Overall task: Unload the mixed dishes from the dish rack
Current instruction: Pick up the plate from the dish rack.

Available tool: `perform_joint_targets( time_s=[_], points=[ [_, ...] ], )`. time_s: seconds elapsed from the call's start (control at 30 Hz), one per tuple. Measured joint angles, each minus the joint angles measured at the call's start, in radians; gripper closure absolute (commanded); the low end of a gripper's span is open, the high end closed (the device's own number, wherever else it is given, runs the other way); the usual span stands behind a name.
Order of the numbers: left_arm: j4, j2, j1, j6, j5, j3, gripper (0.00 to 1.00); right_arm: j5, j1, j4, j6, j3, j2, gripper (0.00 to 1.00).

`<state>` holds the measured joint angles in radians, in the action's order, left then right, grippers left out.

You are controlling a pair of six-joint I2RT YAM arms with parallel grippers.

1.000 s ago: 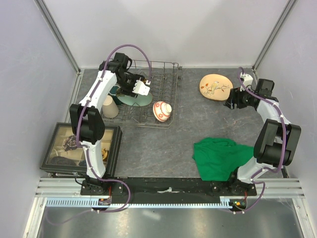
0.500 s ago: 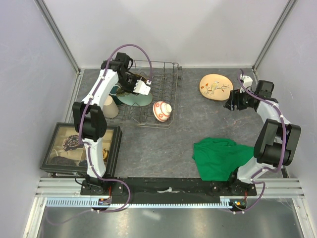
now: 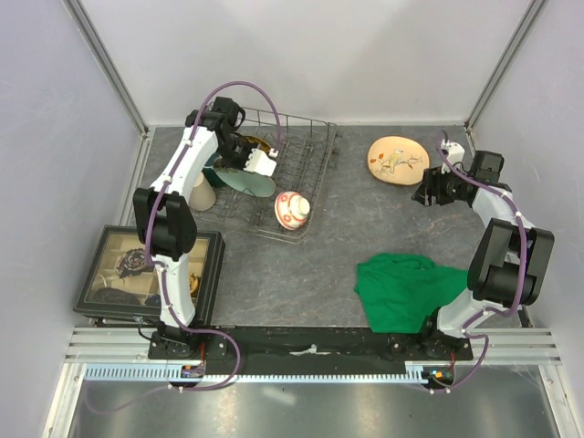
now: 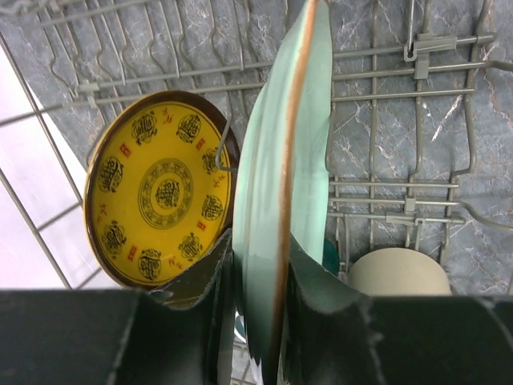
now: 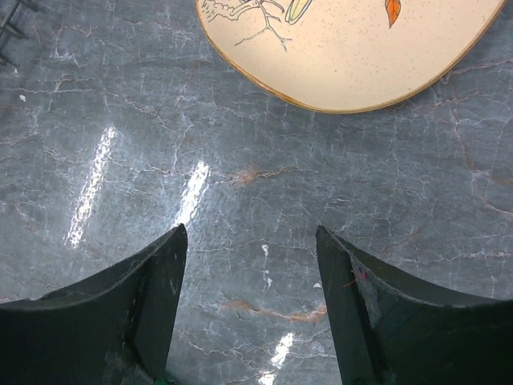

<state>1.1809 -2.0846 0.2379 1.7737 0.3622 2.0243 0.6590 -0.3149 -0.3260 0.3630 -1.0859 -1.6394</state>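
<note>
Grey marbled stone covered the desk [image 3: 301, 265], with pale panels walling it in. At the far left, near the front edge, a black-framed tray [image 3: 215, 269] held dark items in its compartments, too small to make out. Beyond it a tall beige cup [image 3: 203, 194] stood at the left side of the dish rack [image 3: 308, 169]. The left arm crossed over that side, so it could not be told whether the cup was inside the wires or just outside. The rack lay askew to the desk's edges. It held a yellow-patterned plate [image 4: 164, 188] upright among the tines and, beside it, a pale mint-green plate [image 4: 280, 160], also on edge. The left gripper [image 4: 260, 277] was clamped on the mint-green plate's rim, one finger pressed on each face. A red-and-white bowl [image 3: 292, 209] sat in the rack's near right corner. Well apart to the right, a cream plate [image 3: 398, 159] with a leaf-and-branch drawing lay flat on the desk, and the right wrist view cut off most of it. The right gripper [image 5: 252, 241] hovered just beside it over bare desk, fingers apart and holding nothing. A green cloth [image 3: 406, 290] lay crumpled near the front right.
</note>
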Motion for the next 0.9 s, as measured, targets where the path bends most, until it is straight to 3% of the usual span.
perform_joint_targets(
  time_s=[0.57, 0.9],
  points=[
    [0.016, -0.001, 0.051, -0.081, -0.077, 0.027, 0.98, 0.013, -0.009, 0.018, 0.000, 0.028, 0.000, 0.27],
    [0.013, -0.001, 0.069, -0.141, -0.084, 0.034, 0.98, 0.026, -0.011, 0.018, 0.000, 0.031, 0.000, 0.27]
  ],
)
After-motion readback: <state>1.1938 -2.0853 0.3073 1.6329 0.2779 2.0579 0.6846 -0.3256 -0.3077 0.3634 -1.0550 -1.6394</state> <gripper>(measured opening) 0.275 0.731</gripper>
